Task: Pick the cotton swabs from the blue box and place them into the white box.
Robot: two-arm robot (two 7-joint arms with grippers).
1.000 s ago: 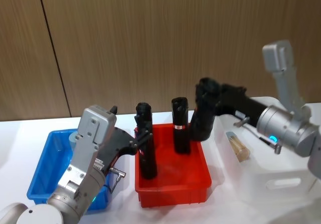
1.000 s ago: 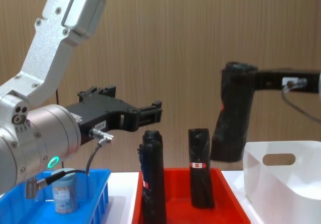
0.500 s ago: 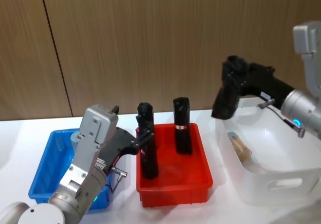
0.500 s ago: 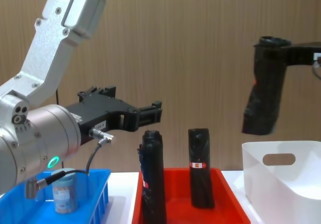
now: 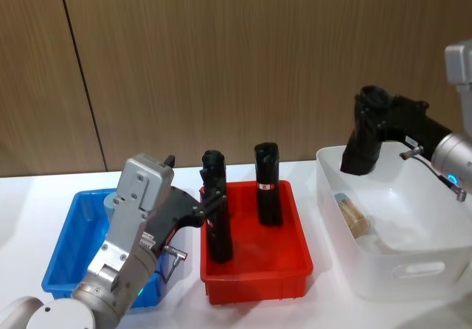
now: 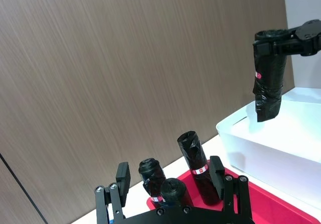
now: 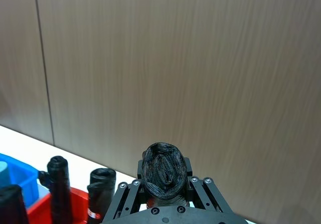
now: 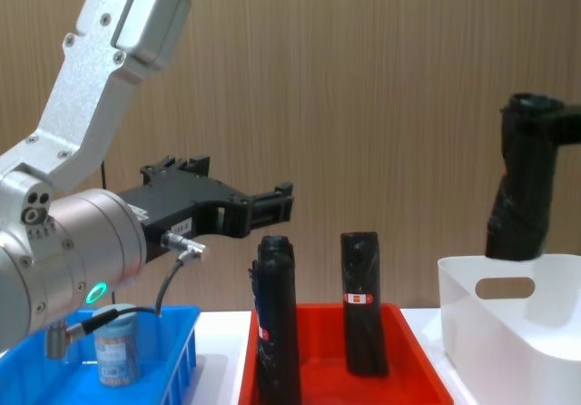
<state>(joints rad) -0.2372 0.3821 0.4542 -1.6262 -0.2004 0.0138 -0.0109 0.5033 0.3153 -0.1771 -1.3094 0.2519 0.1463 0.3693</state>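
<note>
Head view: the right gripper (image 5: 366,115) hangs over the left rim of the white smooth-sided plastic box (image 5: 413,274), its jaws clamped on the top of a tall black roll (image 5: 361,146) whose lower end dips just past that rim. A clear cylindrical jar of cotton swabs (image 5: 352,215) lies on its side inside the white box. The left gripper (image 5: 210,205) hovers between the bright blue slotted plastic box (image 5: 63,251) and the red plastic bin (image 5: 258,277), jaws parted and holding nothing. Three more black rolls (image 5: 267,184) stand upright in the red bin. In the chest view another jar of swabs with a pale grey-blue lid (image 8: 118,346) stands upright in the blue box. All three boxes sit side by side on the white worktop (image 5: 29,203).
</note>
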